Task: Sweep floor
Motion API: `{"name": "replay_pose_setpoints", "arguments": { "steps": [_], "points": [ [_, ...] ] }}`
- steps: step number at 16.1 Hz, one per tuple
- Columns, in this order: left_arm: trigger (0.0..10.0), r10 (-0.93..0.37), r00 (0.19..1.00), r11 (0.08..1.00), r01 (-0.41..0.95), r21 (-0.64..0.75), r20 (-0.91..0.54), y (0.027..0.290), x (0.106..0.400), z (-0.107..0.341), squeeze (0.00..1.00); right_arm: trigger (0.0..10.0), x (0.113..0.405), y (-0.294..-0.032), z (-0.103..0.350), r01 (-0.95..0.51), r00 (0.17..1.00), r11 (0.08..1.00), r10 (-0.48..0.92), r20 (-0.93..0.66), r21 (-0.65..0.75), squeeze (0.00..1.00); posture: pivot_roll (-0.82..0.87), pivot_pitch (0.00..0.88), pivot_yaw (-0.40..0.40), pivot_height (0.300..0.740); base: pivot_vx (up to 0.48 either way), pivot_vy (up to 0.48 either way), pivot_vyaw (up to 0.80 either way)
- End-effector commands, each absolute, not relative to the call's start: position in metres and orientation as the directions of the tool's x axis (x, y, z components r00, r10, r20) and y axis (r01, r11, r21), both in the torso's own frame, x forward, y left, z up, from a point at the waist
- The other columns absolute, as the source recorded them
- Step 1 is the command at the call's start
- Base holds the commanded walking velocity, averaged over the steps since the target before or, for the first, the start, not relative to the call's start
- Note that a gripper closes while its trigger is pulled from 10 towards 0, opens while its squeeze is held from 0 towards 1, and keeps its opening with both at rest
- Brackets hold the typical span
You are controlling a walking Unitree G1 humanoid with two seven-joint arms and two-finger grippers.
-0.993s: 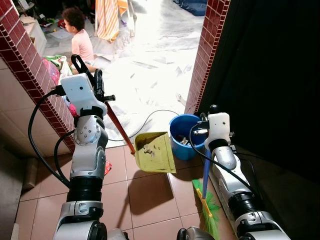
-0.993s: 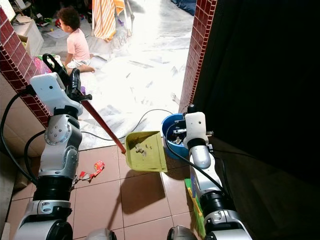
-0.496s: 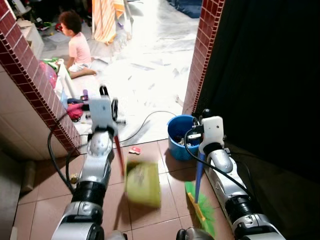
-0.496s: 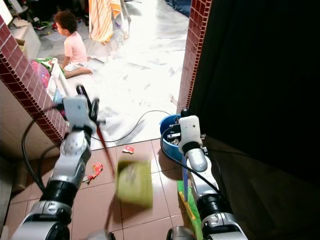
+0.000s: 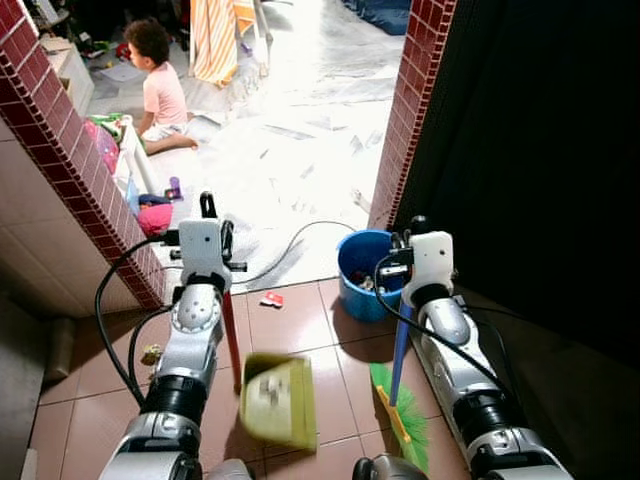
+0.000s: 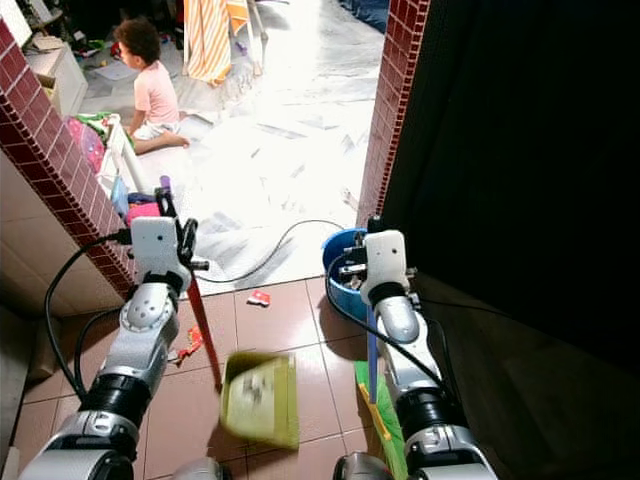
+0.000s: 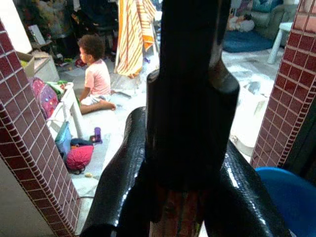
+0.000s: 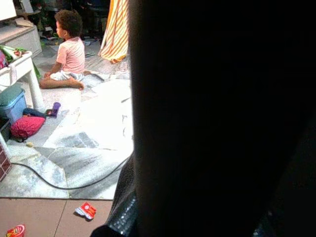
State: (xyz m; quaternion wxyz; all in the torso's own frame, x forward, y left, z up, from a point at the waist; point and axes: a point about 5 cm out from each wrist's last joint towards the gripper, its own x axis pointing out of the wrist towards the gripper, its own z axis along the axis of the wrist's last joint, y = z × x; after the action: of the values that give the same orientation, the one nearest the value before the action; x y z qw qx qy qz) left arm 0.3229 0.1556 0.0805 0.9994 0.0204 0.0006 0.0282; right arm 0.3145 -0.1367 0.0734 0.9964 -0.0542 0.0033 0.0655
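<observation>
Currently the left gripper [image 5: 213, 212] is raised in front of the brick pillar [image 5: 70, 150], its fingers [image 7: 123, 177] clamped on the red handle [image 5: 231, 335] of the dustpan [image 5: 277, 398]. Handle runs down from the gripper to the pan, which sits low over the brown tiles [image 5: 300, 320] between the two arms and is motion-blurred, so can't tell if it touches the floor. Right gripper [image 5: 412, 228] is up near the blue bucket [image 5: 358, 268], beside the right brick jamb [image 5: 410, 110]; the blue broom stick [image 5: 398, 345] drops straight from it to the green bristles [image 5: 408, 420] on the tiles by the right arm. Right wrist view is mostly blocked by a dark shape, so I cannot tell how that gripper's fingers sit on the stick. Litter on the floor: a small red-and-white wrapper [image 5: 270, 299] on the tile just inside the doorway, well left of the bucket, and another red scrap [image 6: 192, 342] close to the left arm. A black cable [image 5: 300, 235] loops across the pale marble floor [image 5: 290, 130] toward the bucket. Further back a child in a pink top [image 5: 160, 90] sits on the marble, near a striped orange cloth [image 5: 213, 40]. A pink bag [image 5: 153, 218] lies by the pillar base.
</observation>
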Motion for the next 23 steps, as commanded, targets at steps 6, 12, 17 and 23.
{"name": "replay_pose_setpoints", "arguments": {
  "steps": [6, 12, 17, 23],
  "points": [
    [10.0, 0.212, 0.887, 0.977, -0.207, -0.058, 0.409, 0.173, 0.348, 0.196, 0.0, 10.0, 0.319, -0.143, 0.083, -0.093, 0.994, 0.99, 0.098, 0.04, -0.106, 0.0, -0.05, 0.0, 0.022, 0.74, 0.0, 0.0, 0.0],
    [10.0, 0.236, 0.743, 0.972, -0.17, -0.165, 0.627, 0.167, 0.361, 0.293, 0.0, 10.0, 0.319, -0.138, 0.084, -0.101, 0.993, 0.99, 0.106, 0.043, -0.1, 0.0, -0.06, 0.0, 0.03, 0.74, 0.0, 0.0, 0.0],
    [10.0, 0.201, 0.757, 0.977, -0.109, -0.183, 0.622, 0.147, 0.363, 0.293, 0.0, 10.0, 0.318, -0.142, 0.084, -0.094, 0.994, 0.99, 0.099, 0.047, -0.109, 0.0, -0.07, 0.0, 0.032, 0.74, 0.172, 0.0, -0.46],
    [10.0, 0.194, 0.768, 0.978, -0.101, -0.184, 0.611, 0.142, 0.363, 0.284, 0.0, 10.0, 0.318, -0.141, 0.084, -0.105, 0.993, 0.988, 0.111, 0.048, -0.113, 0.0, -0.07, 0.0, 0.029, 0.74, 0.395, 0.0, 0.0]
  ]
}}
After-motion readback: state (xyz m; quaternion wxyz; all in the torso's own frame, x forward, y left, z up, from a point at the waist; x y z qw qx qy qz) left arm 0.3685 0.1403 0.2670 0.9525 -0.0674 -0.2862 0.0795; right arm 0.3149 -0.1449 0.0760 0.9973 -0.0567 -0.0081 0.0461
